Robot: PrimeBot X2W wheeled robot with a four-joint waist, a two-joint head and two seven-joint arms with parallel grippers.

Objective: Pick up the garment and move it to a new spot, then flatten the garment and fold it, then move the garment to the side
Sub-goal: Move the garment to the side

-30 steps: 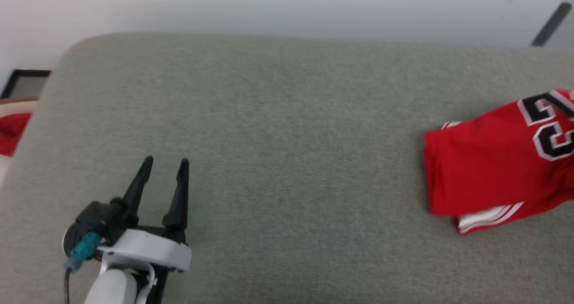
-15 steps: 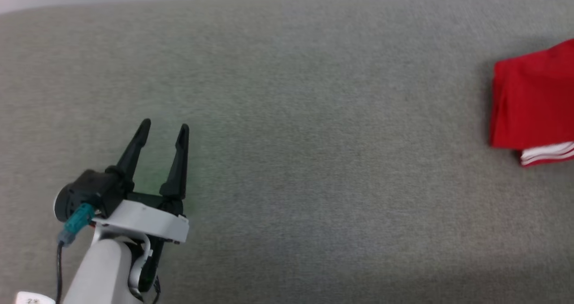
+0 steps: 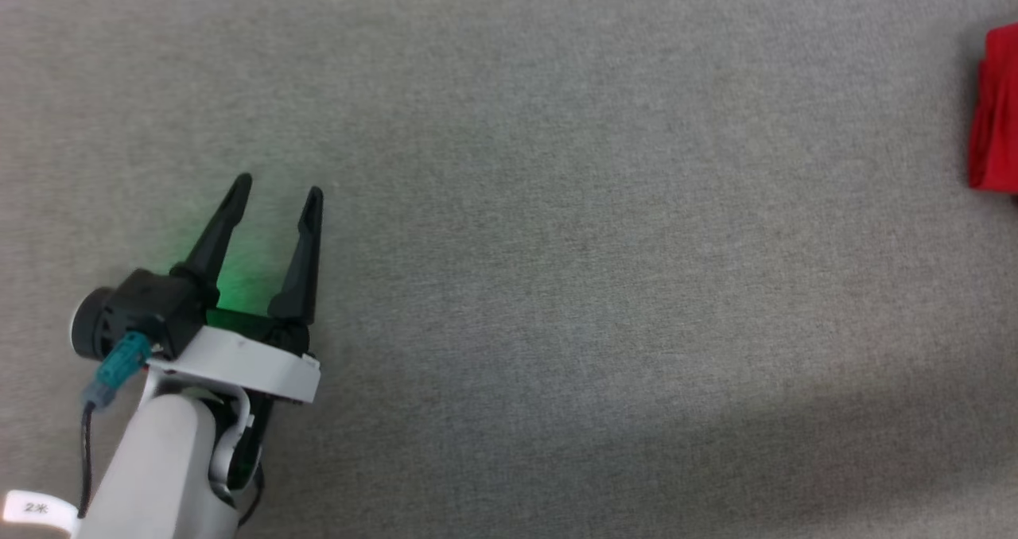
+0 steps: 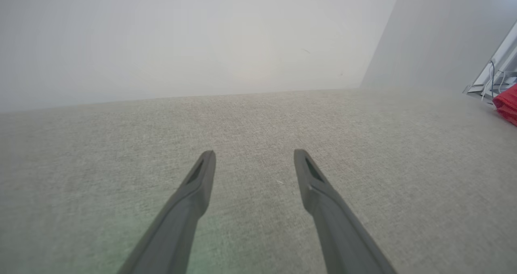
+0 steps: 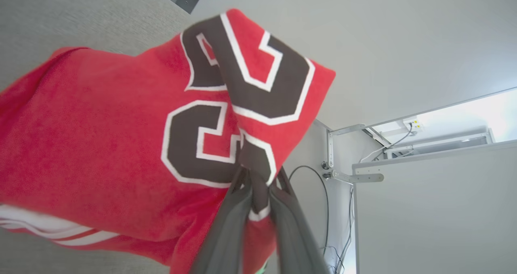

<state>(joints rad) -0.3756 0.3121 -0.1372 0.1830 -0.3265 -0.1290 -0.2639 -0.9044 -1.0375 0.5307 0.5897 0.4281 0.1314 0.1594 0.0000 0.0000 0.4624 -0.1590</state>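
Looks like the move-it-aside step: right gripper [image 5: 258, 185] is pinched on the folded-looking garment [image 5: 101, 136] at the grey cushion's [image 3: 557, 285] far right, left gripper [image 3: 278, 184] spread and idle, so next it needs laying down flat and letting go.

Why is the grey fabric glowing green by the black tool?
Head view: green light, probably from the left tool, tints the grey fabric; a soft shadow darkens the lower right. Right wrist view: the jersey looks blurry at its striped edge.
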